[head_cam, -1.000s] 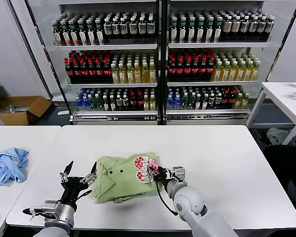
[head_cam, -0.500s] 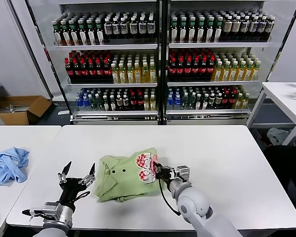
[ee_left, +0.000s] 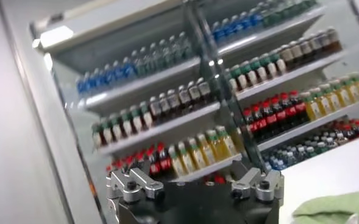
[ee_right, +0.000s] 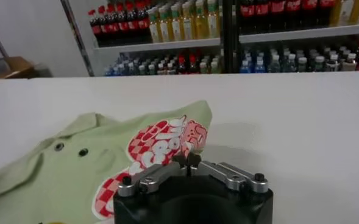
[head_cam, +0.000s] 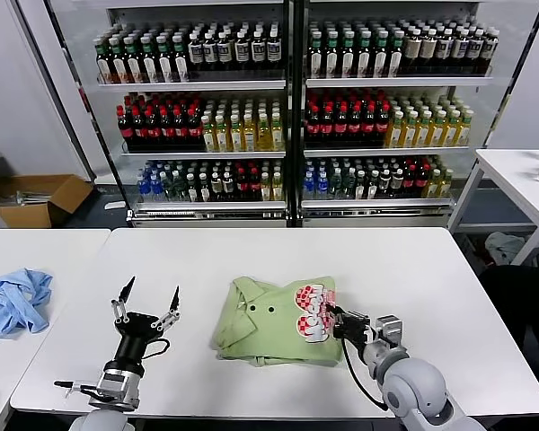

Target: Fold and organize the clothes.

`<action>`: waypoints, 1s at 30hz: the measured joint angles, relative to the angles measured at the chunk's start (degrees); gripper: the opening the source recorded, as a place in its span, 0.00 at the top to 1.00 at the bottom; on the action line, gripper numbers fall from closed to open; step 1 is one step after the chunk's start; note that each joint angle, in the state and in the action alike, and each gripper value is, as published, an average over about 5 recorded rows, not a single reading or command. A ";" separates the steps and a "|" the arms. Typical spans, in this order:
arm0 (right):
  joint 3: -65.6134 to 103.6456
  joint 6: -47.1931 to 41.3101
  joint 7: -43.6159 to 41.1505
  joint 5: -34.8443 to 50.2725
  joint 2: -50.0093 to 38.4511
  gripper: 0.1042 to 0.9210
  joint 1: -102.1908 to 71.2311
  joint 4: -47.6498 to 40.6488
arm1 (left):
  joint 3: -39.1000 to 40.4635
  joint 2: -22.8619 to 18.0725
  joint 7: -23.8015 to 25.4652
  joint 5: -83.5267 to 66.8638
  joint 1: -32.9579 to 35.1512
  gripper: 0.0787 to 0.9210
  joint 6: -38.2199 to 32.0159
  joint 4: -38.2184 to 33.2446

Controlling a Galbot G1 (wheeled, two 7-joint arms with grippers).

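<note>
The clothes, one light green collared shirt (head_cam: 269, 319) with a red-and-white checkered graphic, lie loosely folded near the front middle of the white table (head_cam: 431, 269). My right gripper (head_cam: 335, 321) is shut on the shirt's right edge, beside the graphic. In the right wrist view its fingertips (ee_right: 188, 161) pinch the fabric edge of the shirt (ee_right: 69, 170). My left gripper (head_cam: 148, 302) stands open to the left of the shirt and apart from it, fingers pointing up, nothing between them. The left wrist view catches only a corner of the shirt (ee_left: 344, 206).
A smaller light blue garment (head_cam: 16, 301) lies crumpled on the neighbouring table at the left. Bottle-filled shelves (head_cam: 287, 108) stand behind the table. A cardboard box (head_cam: 36, 199) sits on the floor at far left, and another white table (head_cam: 521, 175) stands at the right.
The right gripper closed on the shirt's edge and dragged the shirt to the right. The left gripper stayed open, moved slightly right and tilted its fingers upward.
</note>
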 measured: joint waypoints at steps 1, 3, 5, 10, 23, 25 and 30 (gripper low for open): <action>0.24 0.31 -0.45 -0.61 0.01 0.99 -0.17 -0.25 | 0.04 0.19 0.18 1.26 -0.45 0.12 -1.01 0.56; 0.65 0.87 -0.95 -1.78 0.08 0.97 -0.43 -0.57 | 0.14 0.56 0.51 3.69 -1.31 0.12 -2.73 1.43; 1.09 1.24 -0.97 -2.74 0.10 0.91 -0.72 -0.59 | 0.17 0.86 0.81 5.83 -2.18 0.12 -4.15 2.13; 2.75 1.82 -0.50 -4.71 -0.32 0.74 -2.05 0.79 | -0.29 0.94 1.88 8.70 -4.38 0.12 -7.29 3.99; 9.20 6.00 -0.46 -12.74 0.17 0.28 -4.31 5.73 | 0.15 0.81 5.07 -0.37 -7.23 0.12 -4.74 3.92; 9.95 7.21 -0.45 -14.22 0.56 0.22 -3.83 5.48 | 0.15 0.58 5.09 -1.46 -6.75 0.12 -3.33 3.05; 12.19 9.70 -0.78 -16.70 1.75 0.13 -1.63 3.94 | 0.12 0.47 4.97 -3.53 -5.32 0.12 -0.27 1.09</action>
